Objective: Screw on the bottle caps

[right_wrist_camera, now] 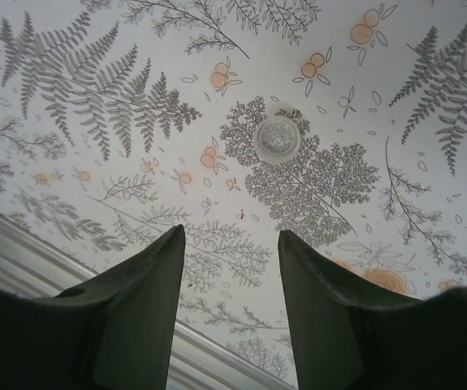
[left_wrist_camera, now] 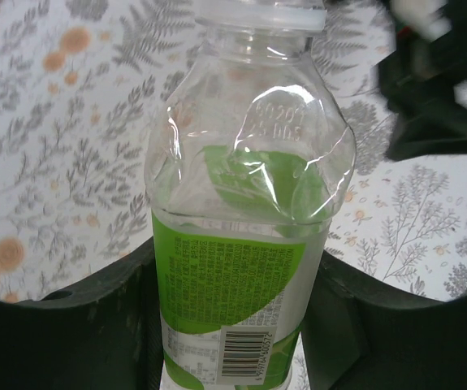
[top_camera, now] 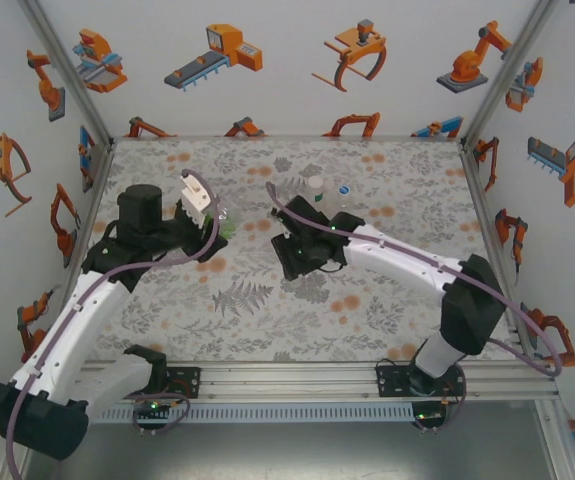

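Holding, top view: the left gripper (top_camera: pixel 213 220) is closed on the green-labelled bottle (top_camera: pixel 231 224), left of the middle of the table (top_camera: pixel 387 300); the bottle sticks out to the gripper's right, and its tilt is hard to judge from here.
Right gripper, top view: the right gripper (top_camera: pixel 302 256) hangs over the middle of the table, its fingers hidden under the dark wrist body.
Other bottles, top view: a clear bottle (top_camera: pixel 314 192) and a second clear bottle (top_camera: pixel 345 193) stand upright side by side near the far middle, just beyond the right wrist.
Left gripper, left wrist view: the left gripper (left_wrist_camera: pixel 237 260) clamps the label band of the green-labelled bottle (left_wrist_camera: pixel 241 244), one dark finger pressed on each side.
Bottle top, left wrist view: a pale ring sits at the neck at the upper edge; cap or collar, I cannot tell.
Right gripper, right wrist view: the right gripper (right_wrist_camera: pixel 231 236) is parted, with bare table showing between the fingers (right_wrist_camera: pixel 148 309) and nothing held.
Cap, right wrist view: a round pale cap (right_wrist_camera: pixel 278 138) lies flat on a grey leaf motif, beyond the fingertips and apart from them.
Rail, right wrist view: a pale rail (right_wrist_camera: pixel 22 252) crosses the lower left.
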Robot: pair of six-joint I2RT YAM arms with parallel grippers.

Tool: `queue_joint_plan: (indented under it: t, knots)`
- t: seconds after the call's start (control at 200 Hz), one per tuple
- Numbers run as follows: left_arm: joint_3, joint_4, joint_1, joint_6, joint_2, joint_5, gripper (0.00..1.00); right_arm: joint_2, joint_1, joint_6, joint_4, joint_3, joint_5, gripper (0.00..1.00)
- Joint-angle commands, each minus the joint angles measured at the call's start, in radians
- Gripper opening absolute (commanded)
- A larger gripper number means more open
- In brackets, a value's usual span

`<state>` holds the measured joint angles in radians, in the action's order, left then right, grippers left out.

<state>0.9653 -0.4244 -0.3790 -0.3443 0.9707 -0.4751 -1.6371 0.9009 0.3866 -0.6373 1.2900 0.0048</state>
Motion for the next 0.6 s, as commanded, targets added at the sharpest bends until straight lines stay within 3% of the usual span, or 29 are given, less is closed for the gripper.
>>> queue_joint_plan:
  t: [0.0,0.14,0.34,0.596]
  knots:
    - [-0.048,0.093,0.005,-0.053,-0.054,-0.098,0.00,-0.042,0.009,0.021,0.060,-0.018,0.060,0.49]
    - [-0.159,0.217,0.006,0.030,-0.124,-0.022,0.00,-0.099,0.009,0.040,0.128,-0.041,0.082,0.50]
    - [-0.178,0.192,0.002,0.040,-0.175,0.049,0.03,-0.187,0.007,0.053,0.163,-0.035,0.093,0.51]
    - [-0.158,0.166,0.002,0.030,-0.155,0.059,0.05,-0.240,0.006,0.077,0.194,-0.043,0.151,0.50]
